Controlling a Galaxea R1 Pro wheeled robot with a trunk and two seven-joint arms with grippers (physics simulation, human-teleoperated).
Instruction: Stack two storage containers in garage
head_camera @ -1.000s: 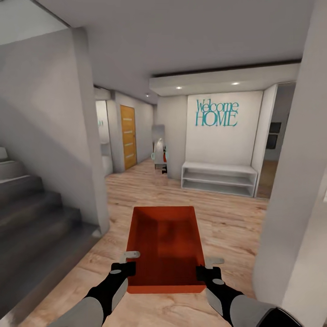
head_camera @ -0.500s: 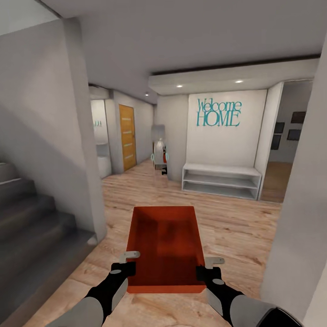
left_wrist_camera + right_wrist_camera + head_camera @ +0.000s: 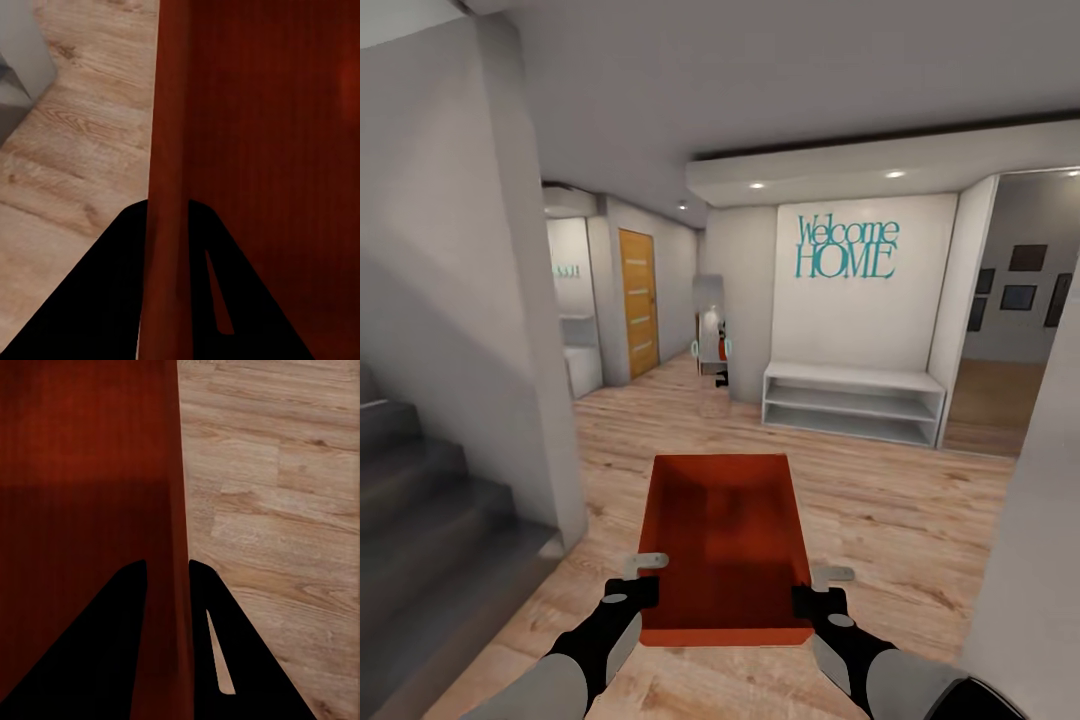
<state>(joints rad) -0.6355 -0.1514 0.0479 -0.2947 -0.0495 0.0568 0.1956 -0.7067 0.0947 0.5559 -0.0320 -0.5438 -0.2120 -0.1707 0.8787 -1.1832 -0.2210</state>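
One orange-red storage container (image 3: 722, 545) hangs level in front of me above the light wood planks, open top up and empty. My left gripper (image 3: 645, 578) is shut on its left wall near the close end, and my right gripper (image 3: 815, 588) is shut on its right wall. In the left wrist view the container's wall (image 3: 169, 135) runs between the black fingers of the left gripper (image 3: 166, 206). The right wrist view has the other wall (image 3: 169, 495) pinched the same way by the right gripper (image 3: 166, 564). The garage is out of view.
Grey stairs (image 3: 420, 500) and a grey wall corner (image 3: 550, 420) stand close on the left. A white wall (image 3: 1040, 560) is near on the right. Ahead lie open wood planks (image 3: 860, 490), a white low shelf bench (image 3: 852, 400), an orange wooden door (image 3: 640, 300) down the corridor and a doorway (image 3: 1005, 350) at right.
The whole view has rolled forward: the stairs slid off to the left and the right doorway opened up. The container and both grippers keep the same hold and place before me.
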